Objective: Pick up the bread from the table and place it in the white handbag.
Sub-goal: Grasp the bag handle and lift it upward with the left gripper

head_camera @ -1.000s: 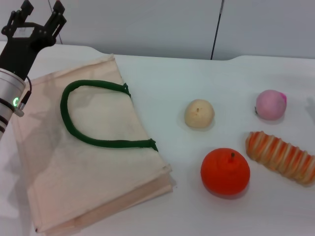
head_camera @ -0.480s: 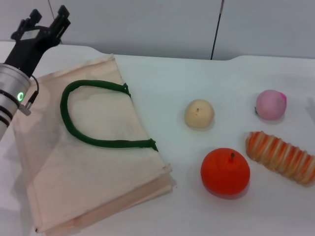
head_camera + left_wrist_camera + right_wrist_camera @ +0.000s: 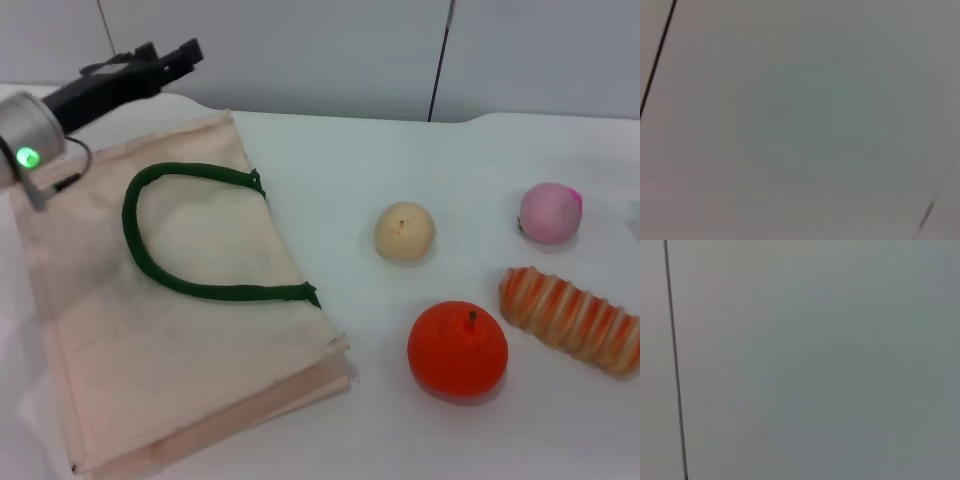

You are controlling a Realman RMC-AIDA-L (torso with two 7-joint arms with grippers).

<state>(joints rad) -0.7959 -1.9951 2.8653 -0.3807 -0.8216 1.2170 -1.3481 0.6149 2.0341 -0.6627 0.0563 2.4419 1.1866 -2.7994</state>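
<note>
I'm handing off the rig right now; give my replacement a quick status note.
Left gripper: raised above the far left corner of the bag, holding nothing.
Right gripper: not in view.
Bread: on the table at the right, beside the orange, untouched.
Bag: flat on the left, green handles on top.
Done: nothing.
Left: pick up the bread, put it in the bag.

This looks like a robot test room or lab, not a home. A plain white table (image 3: pixel 330 170) with rounded corners stands against bare grey wall panels (image 3: pixel 300 50) split by a thin dark seam (image 3: pixel 441 55). Both wrist views show only that same blank grey panelling. On the table lie staged props: a cloth bag (image 3: pixel 190 340), toy-like fruit such as an orange (image 3: pixel 457 349), and a striped loaf (image 3: pixel 570 318). A metal robot arm (image 3: pixel 60 105) with a green status light reaches in.
</note>
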